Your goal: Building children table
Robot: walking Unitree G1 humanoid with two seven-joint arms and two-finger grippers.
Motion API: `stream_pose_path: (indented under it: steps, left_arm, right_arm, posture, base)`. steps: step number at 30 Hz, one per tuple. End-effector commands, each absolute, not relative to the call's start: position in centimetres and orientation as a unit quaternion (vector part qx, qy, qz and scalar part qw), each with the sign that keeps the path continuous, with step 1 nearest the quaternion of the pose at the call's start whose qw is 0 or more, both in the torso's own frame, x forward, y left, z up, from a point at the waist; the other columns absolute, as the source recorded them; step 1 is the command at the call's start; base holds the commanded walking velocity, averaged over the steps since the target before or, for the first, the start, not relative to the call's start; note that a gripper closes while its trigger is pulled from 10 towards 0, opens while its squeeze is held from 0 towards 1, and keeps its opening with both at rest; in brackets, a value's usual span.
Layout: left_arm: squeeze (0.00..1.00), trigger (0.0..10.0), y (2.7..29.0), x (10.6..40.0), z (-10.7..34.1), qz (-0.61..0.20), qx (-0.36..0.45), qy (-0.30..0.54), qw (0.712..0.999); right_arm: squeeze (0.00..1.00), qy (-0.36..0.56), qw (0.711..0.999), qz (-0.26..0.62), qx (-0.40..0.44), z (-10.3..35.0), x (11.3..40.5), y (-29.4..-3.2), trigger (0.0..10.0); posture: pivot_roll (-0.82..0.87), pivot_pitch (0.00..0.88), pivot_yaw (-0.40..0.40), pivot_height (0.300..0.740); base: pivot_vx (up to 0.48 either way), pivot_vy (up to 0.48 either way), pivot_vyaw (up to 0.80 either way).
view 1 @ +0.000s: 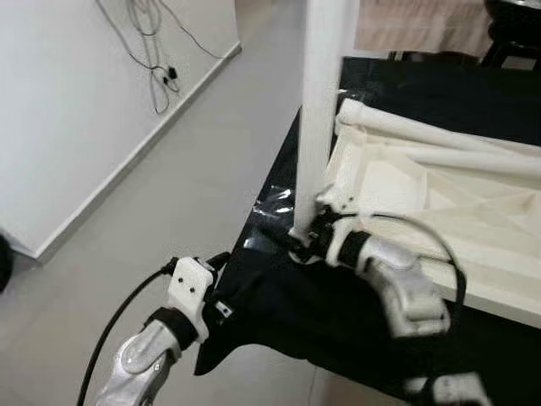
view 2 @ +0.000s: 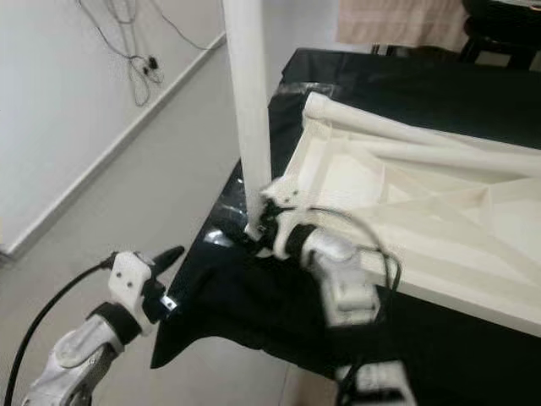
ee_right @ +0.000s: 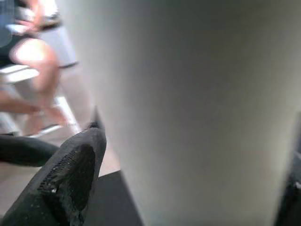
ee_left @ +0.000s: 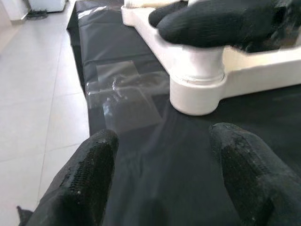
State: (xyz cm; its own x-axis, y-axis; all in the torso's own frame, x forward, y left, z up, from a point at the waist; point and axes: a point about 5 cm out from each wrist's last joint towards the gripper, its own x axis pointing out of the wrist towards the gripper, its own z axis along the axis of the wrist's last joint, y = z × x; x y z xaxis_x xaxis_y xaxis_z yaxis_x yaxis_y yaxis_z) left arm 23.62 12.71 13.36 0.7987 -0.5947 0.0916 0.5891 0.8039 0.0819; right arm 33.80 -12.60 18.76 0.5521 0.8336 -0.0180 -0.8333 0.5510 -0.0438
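Head views: I see the white table leg (view 1: 321, 101) standing upright in the corner socket of the upturned white tabletop (view 2: 423, 211), which lies on a black sheet (view 1: 296, 313). My right gripper (view 1: 306, 239) is open around the leg's base. My left gripper (view 2: 169, 258) hovers at the sheet's edge above the pale tile floor (view 1: 169, 203).

Left wrist view: my fingers (ee_left: 89, 179) stand apart, empty, facing the socket (ee_left: 195, 89).

Right wrist view: the leg sits between my fingers (ee_right: 70, 179); a seated person's legs (ee_right: 37, 61) show behind.
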Motion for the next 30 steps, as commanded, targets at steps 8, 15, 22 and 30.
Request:
stream_pose_path:
  steps: [8, 15, 22, 30]
  left_arm:
    - [0.0, 10.0, 12.4, 22.6, 13.3, -0.333, 0.013, -0.054, 0.941]
    - [0.0, 10.0, 12.3, 22.3, 13.4, -0.337, 0.01, -0.053, 0.94]
    - [0.0, 10.0, 12.4, 22.0, 13.6, -0.337, 0.008, -0.053, 0.94]
    - [0.0, 10.0, 13.2, 22.8, 13.7, -0.332, 0.013, -0.054, 0.942]
  right_arm:
    - [0.0, 0.011, 0.847, 0.531, 0.002, 20.3, 36.9, -11.9, 0.0]
    - [0.0, 0.025, 0.854, 0.52, 0.005, 19.8, 37.2, -12.4, 0.0]
    - [0.0, 0.033, 0.896, 0.44, -0.041, 17.8, 35.9, -15.2, 0.0]
    - [0.0, 0.078, 0.979, 0.169, -0.079, 13.8, 27.7, -11.9, 0.0]
  posture:
    - [0.07, 0.177, 0.047, 0.74]
    - [0.07, 0.191, 0.052, 0.74]
    - [0.05, 0.216, 0.038, 0.74]
    - [0.0, 0.208, 0.071, 0.74]
  base:
    - [0.0, 0.0, 0.0]
    - [0.0, 0.0, 0.0]
    - [0.0, 0.0, 0.0]
    - [0.0, 0.0, 0.0]
